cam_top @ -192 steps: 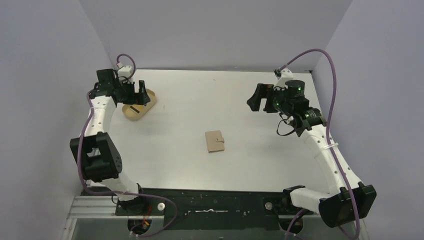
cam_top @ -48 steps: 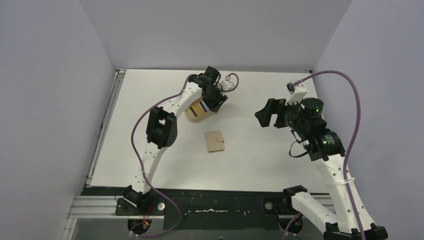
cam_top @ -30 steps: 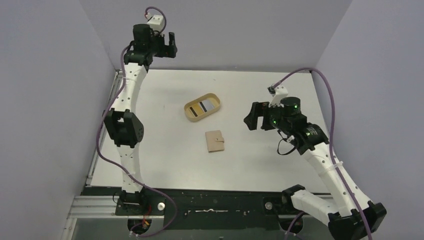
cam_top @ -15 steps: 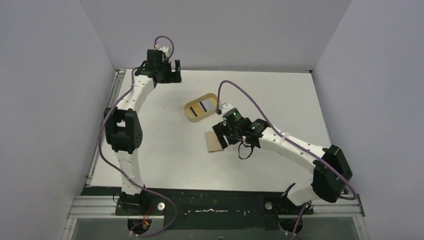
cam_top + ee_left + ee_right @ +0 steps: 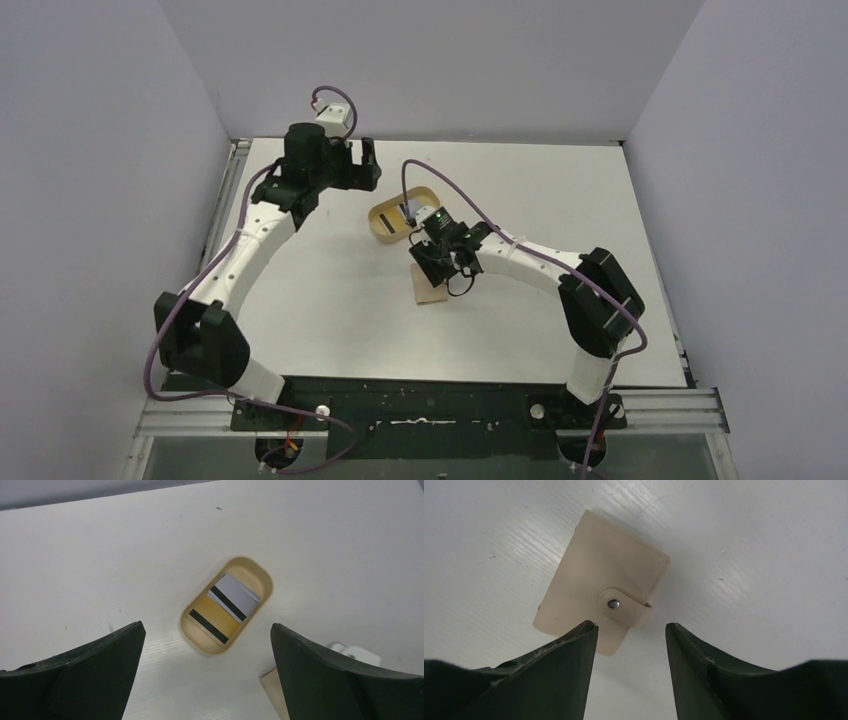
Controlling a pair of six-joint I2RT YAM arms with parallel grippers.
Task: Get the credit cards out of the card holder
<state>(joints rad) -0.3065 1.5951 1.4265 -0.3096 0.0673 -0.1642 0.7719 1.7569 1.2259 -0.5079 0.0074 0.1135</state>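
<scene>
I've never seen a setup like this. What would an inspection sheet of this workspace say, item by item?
Surface: white table, bare apart from the items below.
Job's things: card holder lies flat, snapped shut; two credit cards lie in the oval wooden tray, black stripes up.
Clutter: nothing seen.
Grippers: left gripper open, raised clear of the tray, holding nothing; right gripper open, low over the card holder's snap tab.
Cables: purple cables loop along both arms.
Surroundings: plain grey walls on three sides; metal rail at the near edge.
</scene>
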